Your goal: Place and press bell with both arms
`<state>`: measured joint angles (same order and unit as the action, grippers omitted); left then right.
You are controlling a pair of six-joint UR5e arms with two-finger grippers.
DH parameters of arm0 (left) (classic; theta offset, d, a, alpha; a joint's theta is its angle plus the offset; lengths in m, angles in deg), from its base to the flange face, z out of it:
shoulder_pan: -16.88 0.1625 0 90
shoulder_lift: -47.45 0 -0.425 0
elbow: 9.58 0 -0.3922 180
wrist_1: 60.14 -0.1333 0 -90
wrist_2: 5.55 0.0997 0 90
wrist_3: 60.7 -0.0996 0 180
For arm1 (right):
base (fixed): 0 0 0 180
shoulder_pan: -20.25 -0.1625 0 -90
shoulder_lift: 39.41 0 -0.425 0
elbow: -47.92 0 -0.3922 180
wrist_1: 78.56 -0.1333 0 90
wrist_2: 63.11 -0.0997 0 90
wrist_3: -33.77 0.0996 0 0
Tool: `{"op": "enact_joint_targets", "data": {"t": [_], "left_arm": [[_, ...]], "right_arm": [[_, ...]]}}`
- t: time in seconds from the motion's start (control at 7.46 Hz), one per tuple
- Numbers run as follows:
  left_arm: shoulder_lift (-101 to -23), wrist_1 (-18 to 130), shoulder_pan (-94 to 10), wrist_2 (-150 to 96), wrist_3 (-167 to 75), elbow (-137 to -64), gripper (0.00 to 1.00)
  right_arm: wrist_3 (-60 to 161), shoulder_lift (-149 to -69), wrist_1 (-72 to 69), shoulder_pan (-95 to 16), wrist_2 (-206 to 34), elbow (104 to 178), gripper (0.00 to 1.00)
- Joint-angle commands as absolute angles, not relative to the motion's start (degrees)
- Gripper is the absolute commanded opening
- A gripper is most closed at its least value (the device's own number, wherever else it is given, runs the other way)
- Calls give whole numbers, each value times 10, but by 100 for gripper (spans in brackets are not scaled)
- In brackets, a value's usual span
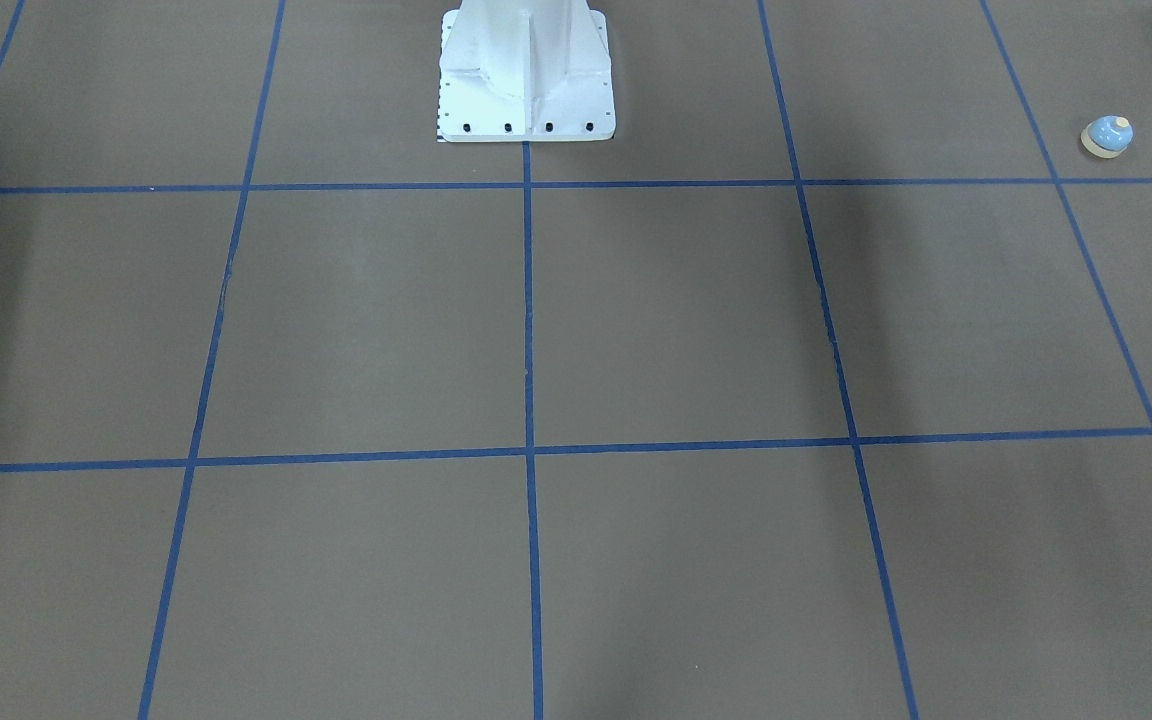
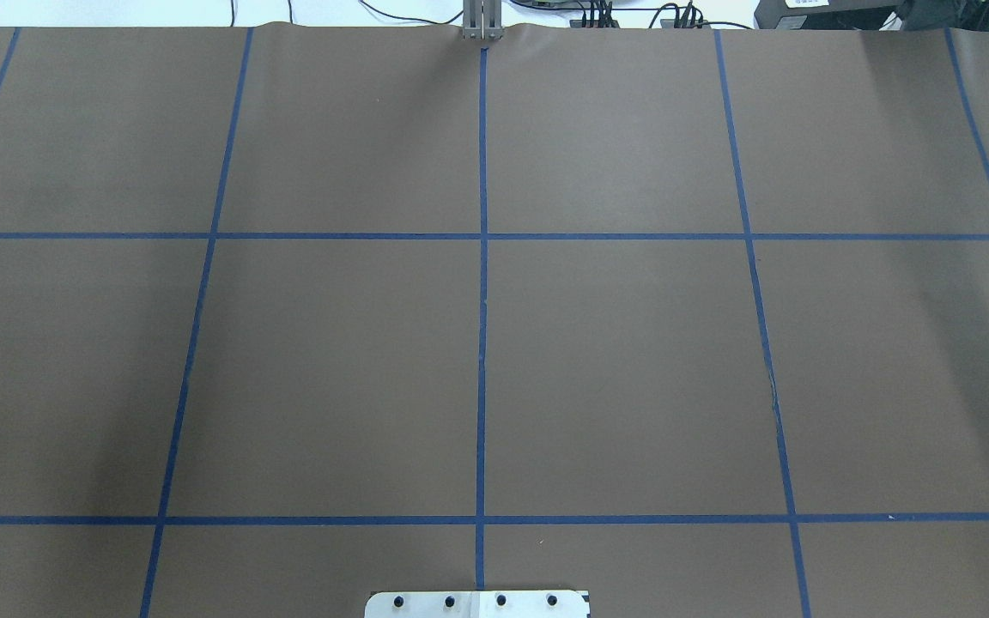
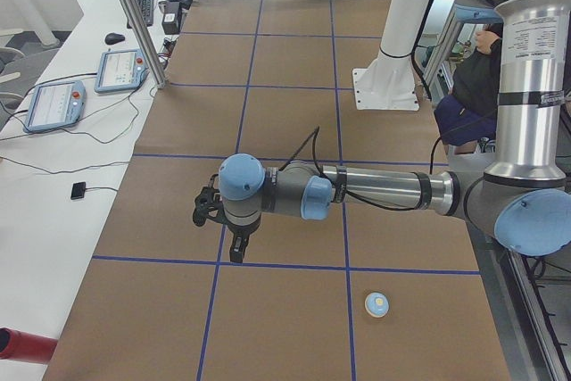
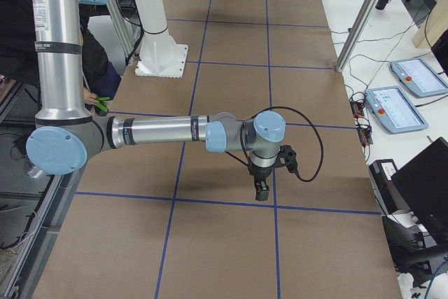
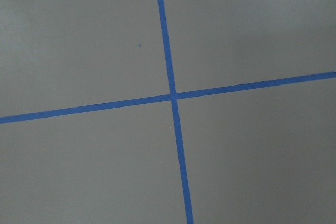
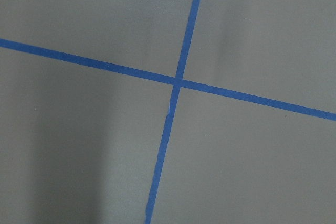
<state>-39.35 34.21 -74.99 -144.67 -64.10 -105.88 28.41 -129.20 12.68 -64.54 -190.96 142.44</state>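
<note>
Bell (image 3: 376, 304) sits alone on the table (image 3: 268, 327) at the robot's left end, probably waiting for pickup. Left arm (image 3: 384, 189) stretches out level, left gripper (image 3: 236, 256) pointing down, well apart from it (start pose, I'd guess). Right arm (image 4: 161, 131) mirrors that, right gripper (image 4: 261, 191) down too. Jaws on both: can't tell.

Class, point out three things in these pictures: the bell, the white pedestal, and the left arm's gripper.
bell (image 1: 1102, 134), front-facing view, on its blue dome.
white pedestal (image 1: 526, 70), front-facing view, on its upright body.
left gripper (image 3: 235, 256), left side view, between its fingertips.
</note>
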Motion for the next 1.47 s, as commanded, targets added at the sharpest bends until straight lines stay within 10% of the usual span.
{"op": "enact_joint_targets", "data": {"t": [0.0,1.34], "left_arm": [[-387,343,-750,-1446,-641,-1060,100],[-418,355,-748,-1450,-614,-1068,100]], "right_arm": [[284,-1295,127,-645,-1910,1422,100],[292,-1286,40,-641,-1910,1428,100]]}}
